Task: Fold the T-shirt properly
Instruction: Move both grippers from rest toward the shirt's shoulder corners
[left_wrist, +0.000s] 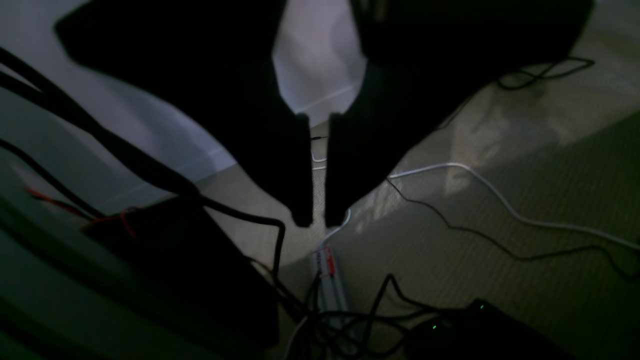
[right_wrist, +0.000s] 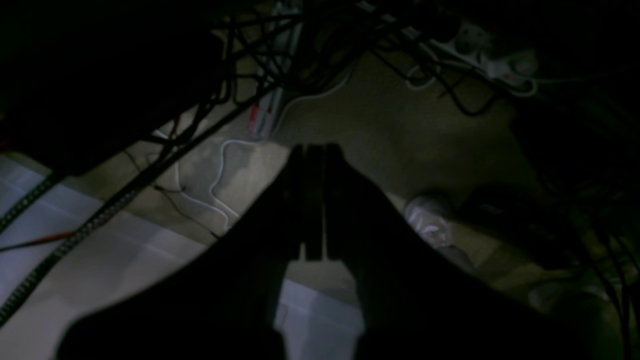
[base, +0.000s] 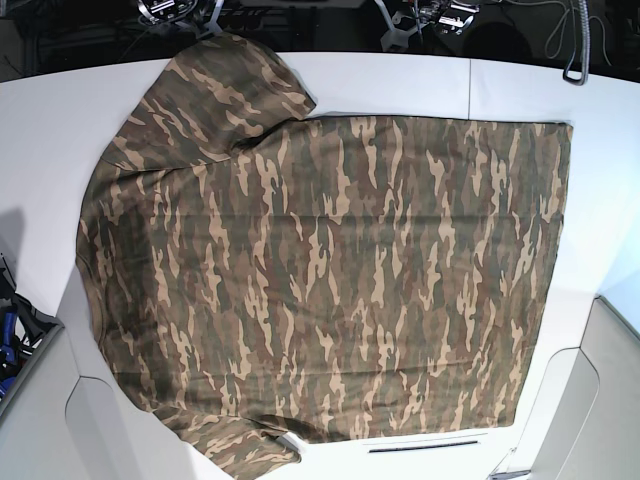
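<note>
White bench (base: 520, 85) carries the T-shirt (base: 330, 270), spread flat and unfolded, covering most of it, sleeves toward one end. Soft, light fabric will drape and slip; best pinched at hem corners or shoulders. Left tool (left_wrist: 320, 220) and right tool (right_wrist: 315, 150) hang clenched, empty, above the floor.

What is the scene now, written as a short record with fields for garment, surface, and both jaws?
garment: camouflage T-shirt, spread flat, not yet folded
surface: white table
sleeves: both at the base view's left side
left gripper: jaws nearly closed, holding nothing, above a floor with cables
right gripper: jaws closed, holding nothing, away from the garment
</note>
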